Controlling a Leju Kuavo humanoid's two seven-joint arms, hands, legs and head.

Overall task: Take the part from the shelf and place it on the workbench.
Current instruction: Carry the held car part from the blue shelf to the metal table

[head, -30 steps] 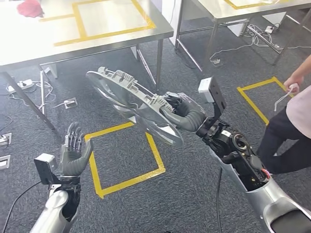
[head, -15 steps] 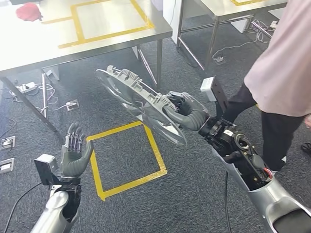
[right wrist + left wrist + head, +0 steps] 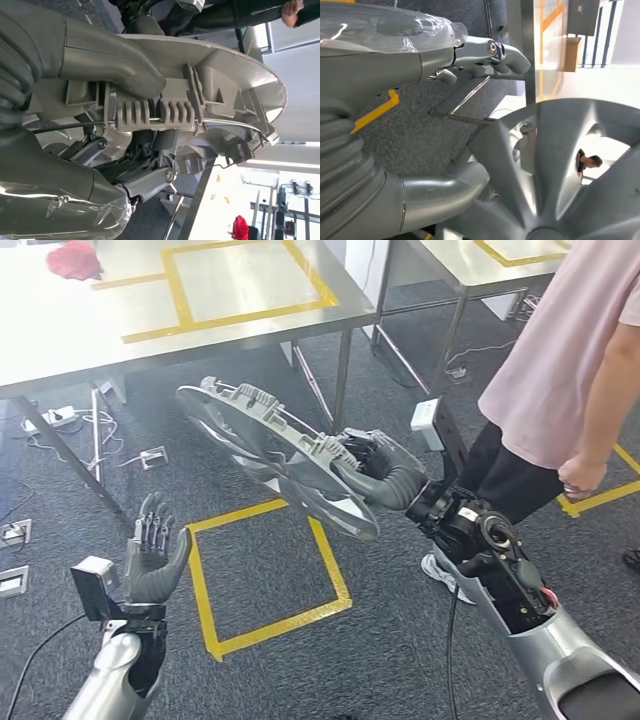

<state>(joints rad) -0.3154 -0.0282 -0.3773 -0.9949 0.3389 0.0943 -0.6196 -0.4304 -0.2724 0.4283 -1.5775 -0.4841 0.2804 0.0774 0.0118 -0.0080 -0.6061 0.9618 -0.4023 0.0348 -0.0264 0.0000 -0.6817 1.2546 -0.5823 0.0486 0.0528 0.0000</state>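
Note:
The part [image 3: 275,452] is a large grey round fan-like moulding with ribs and clips along its rim. My right hand [image 3: 377,472] grips it by its near edge and holds it out above the carpet, tilted, in the middle of the head view. In the right wrist view the thumb [image 3: 113,60] lies over the part's [image 3: 211,85] ribbed rim. My left hand [image 3: 153,558] is raised at the lower left, fingers apart, holding nothing. The left wrist view looks past that hand [image 3: 433,65] at the part's spokes [image 3: 569,170]. The workbench [image 3: 226,310] stands ahead, steel-topped with a yellow tape rectangle.
A person in a pink shirt [image 3: 558,350] stands close on my right, one hand hanging near my right arm. A red cloth [image 3: 73,258] lies at the bench's far left. A second table [image 3: 483,260] is at the back right. Yellow tape squares and cables mark the carpet.
The whole view has shifted, so the camera moved. The person has come closer on the right. My right hand still holds the part; the left hand stays raised.

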